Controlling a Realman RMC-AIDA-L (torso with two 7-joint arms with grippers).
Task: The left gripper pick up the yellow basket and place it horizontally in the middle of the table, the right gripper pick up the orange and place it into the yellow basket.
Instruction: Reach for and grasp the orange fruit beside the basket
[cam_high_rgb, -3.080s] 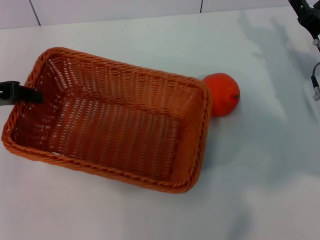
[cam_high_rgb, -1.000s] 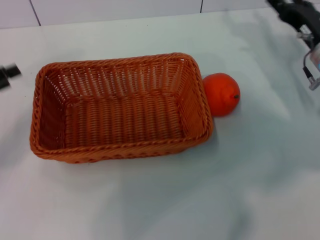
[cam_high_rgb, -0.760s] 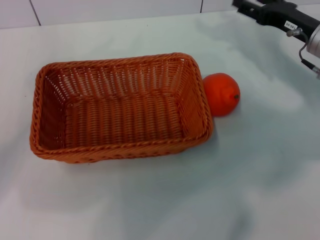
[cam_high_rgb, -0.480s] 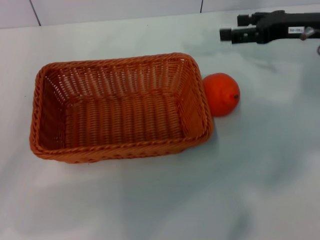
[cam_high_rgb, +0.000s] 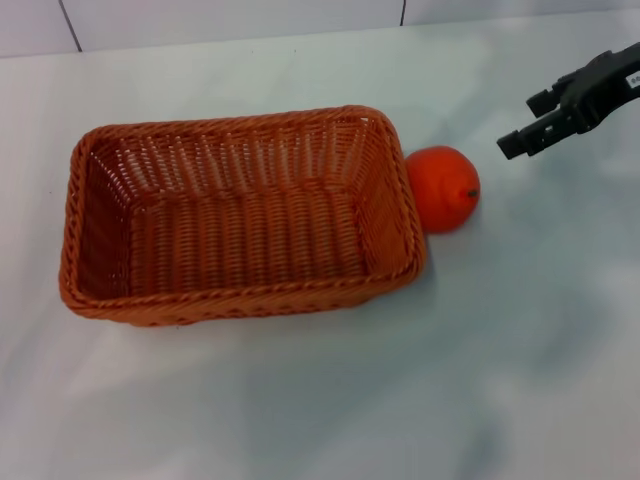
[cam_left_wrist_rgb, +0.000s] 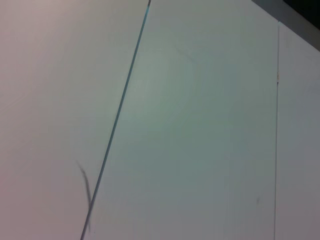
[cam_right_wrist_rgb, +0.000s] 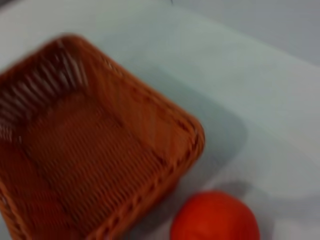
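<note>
The basket, a woven orange-brown rectangle, lies level and lengthwise across the middle of the white table. It is empty. The orange sits on the table, touching the basket's right end. My right gripper hovers just right of and above the orange, fingers apart and empty. The right wrist view shows the basket and the orange below the camera. My left gripper is out of view; the left wrist view shows only bare white surface.
A white wall with thin seams runs along the table's far edge. A dark seam line crosses the white panels in the left wrist view.
The basket was turned level and the left gripper let go of its rim and left the view. The right gripper came in from the far right and dropped toward the orange.
</note>
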